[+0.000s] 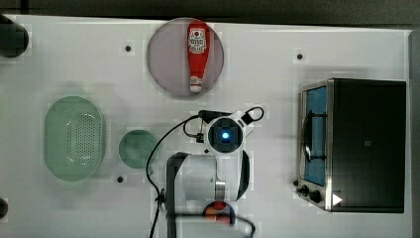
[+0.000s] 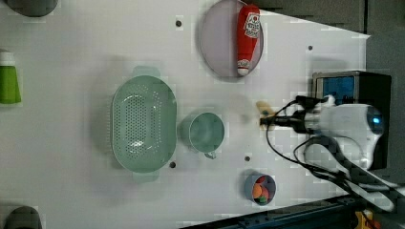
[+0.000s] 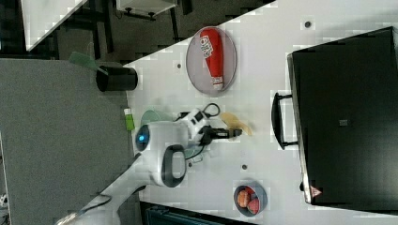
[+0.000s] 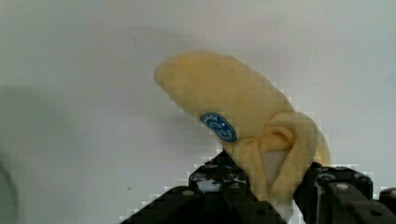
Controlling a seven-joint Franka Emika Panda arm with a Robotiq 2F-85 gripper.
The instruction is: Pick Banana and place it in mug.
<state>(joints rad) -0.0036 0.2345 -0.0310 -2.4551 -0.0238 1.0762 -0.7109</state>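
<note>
So my gripper [image 4: 266, 186] is clamped down on the banana [image 4: 243, 116], black fingers [image 4: 210, 179] squeezing it from both sides near one end, and the soft skin is bunching up where they pinch. The rest of it sticks out past the fingertips with the little blue sticker [image 4: 218, 127] facing the wrist camera. In the right view the banana [image 3: 237, 123] runs on a diagonal, from the upper left down to the lower right, between the gripper [image 3: 231, 133] and the handle of the black toaster oven [image 3: 342, 117]. In the left view the banana [image 2: 264, 108] pokes out of the gripper [image 2: 265, 119], with the green mug [image 2: 206, 132] sitting well apart at the left view's left, and the pale green basket [image 2: 143, 125] just beyond that. Ketchup bottle [image 1: 198, 54] is lying on the grey plate [image 1: 163, 54] at the far side, and the fruit bowl [image 2: 260, 188] is on the near side by the arm's base
</note>
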